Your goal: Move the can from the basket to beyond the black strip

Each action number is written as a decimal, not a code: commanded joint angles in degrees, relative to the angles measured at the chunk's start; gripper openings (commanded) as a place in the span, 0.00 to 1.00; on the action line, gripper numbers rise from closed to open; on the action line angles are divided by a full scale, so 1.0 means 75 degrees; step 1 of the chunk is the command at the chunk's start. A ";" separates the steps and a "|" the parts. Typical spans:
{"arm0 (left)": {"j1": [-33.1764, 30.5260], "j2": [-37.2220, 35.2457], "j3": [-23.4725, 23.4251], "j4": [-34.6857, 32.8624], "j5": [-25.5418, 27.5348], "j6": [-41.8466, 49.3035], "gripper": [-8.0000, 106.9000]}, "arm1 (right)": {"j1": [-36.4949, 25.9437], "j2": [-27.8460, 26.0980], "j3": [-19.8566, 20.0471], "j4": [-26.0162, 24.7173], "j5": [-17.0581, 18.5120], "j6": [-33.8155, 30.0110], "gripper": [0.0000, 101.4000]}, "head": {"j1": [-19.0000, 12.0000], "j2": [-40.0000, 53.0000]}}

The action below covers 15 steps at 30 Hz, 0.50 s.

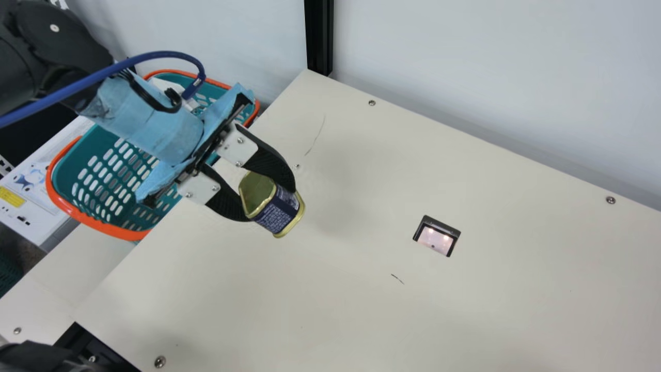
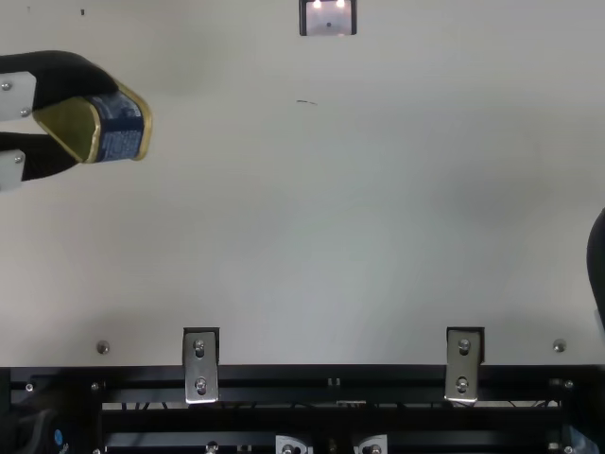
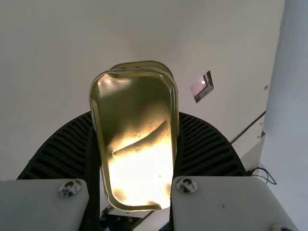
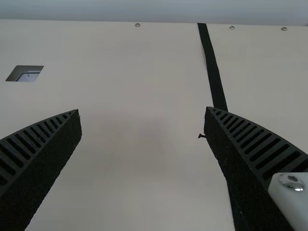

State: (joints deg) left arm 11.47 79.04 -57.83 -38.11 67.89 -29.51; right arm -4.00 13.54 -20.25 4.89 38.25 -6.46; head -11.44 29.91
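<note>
The gold metal can with rounded corners and a dark blue label [image 1: 279,211] is tilted above the cream table [image 1: 341,289], outside the teal plastic basket with the orange rim [image 1: 98,225]. The black ribbed left gripper [image 1: 271,204] grips it, one finger pressed to each side. Well apart from the basket, the black ribbed right gripper [image 2: 596,265] is wide open; the long black strip [image 4: 213,72] passes behind one of its fingers in the right wrist view.
</note>
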 commanded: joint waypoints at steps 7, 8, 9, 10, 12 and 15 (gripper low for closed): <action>-0.1066 -0.0648 0.0111 0.1741 -0.1234 0.0162 0.16 | 0.0000 0.0000 0.0000 0.0000 0.0000 0.0000 1.00 | -0.0238 0.0109; -0.1246 -0.0741 0.0151 0.1980 -0.1409 0.0165 0.16 | 0.0000 0.0000 0.0000 0.0000 0.0000 0.0000 1.00 | -0.0238 0.0109; -0.1449 -0.0838 0.0194 0.2220 -0.1574 0.0176 0.16 | 0.0000 0.0000 0.0000 0.0000 0.0000 0.0000 1.00 | -0.0238 0.0109; -0.1650 -0.0931 0.0234 0.2423 -0.1714 0.0191 0.16 | 0.0000 0.0000 0.0000 0.0000 0.0000 0.0000 1.00 | -0.0238 0.0109; -0.2063 -0.1108 0.0333 0.2864 -0.1993 0.0199 0.16 | 0.0000 0.0000 0.0000 0.0000 0.0000 0.0000 1.00 | -0.0238 0.0109; -0.2678 -0.1303 0.0452 0.3479 -0.2311 0.0192 0.16 | 0.0000 0.0000 0.0000 0.0000 0.0000 0.0000 1.00 | -0.0238 0.0109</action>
State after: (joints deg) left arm -5.01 69.65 -54.59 -16.43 52.29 -27.97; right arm -4.00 13.54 -20.25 4.89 38.25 -6.46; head -11.44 29.91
